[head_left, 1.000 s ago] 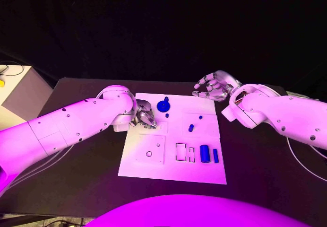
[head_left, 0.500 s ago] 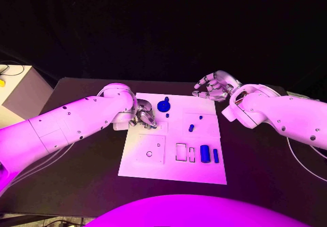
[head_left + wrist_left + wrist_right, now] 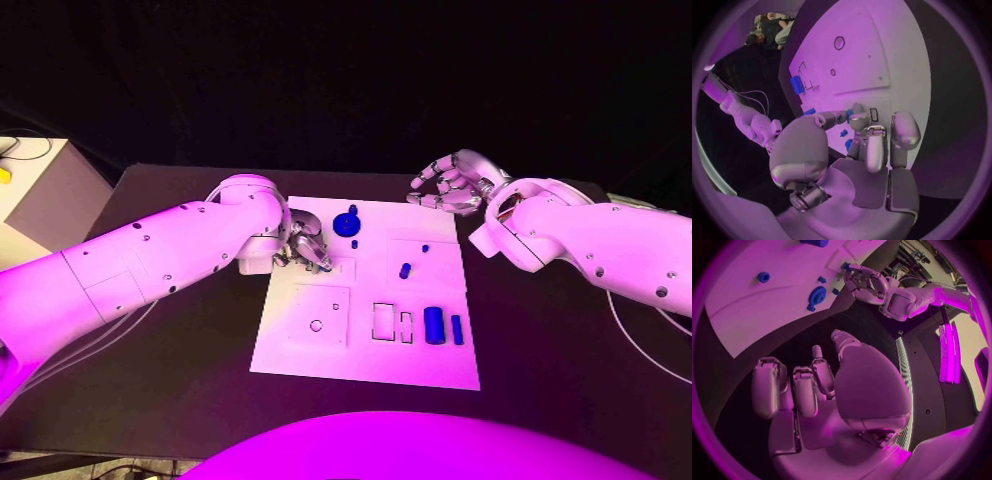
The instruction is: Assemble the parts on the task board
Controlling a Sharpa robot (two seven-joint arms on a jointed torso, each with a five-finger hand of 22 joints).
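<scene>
Left hand (image 3: pixel 303 247) over task board (image 3: pixel 368 355) left edge.

Black table (image 3: pixel 173 330), pale box (image 3: pixel 36 190) beside its far left corner, cables on top

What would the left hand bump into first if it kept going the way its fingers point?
Probably the task board itself: the left hand hangs over its edge, fingers aimed down at it. Depth is unclear.

Black bench (image 3: pixel 173 400) against a dark backdrop; pale cabinet (image 3: pixel 41 195) beside the bench's left edge.
</scene>
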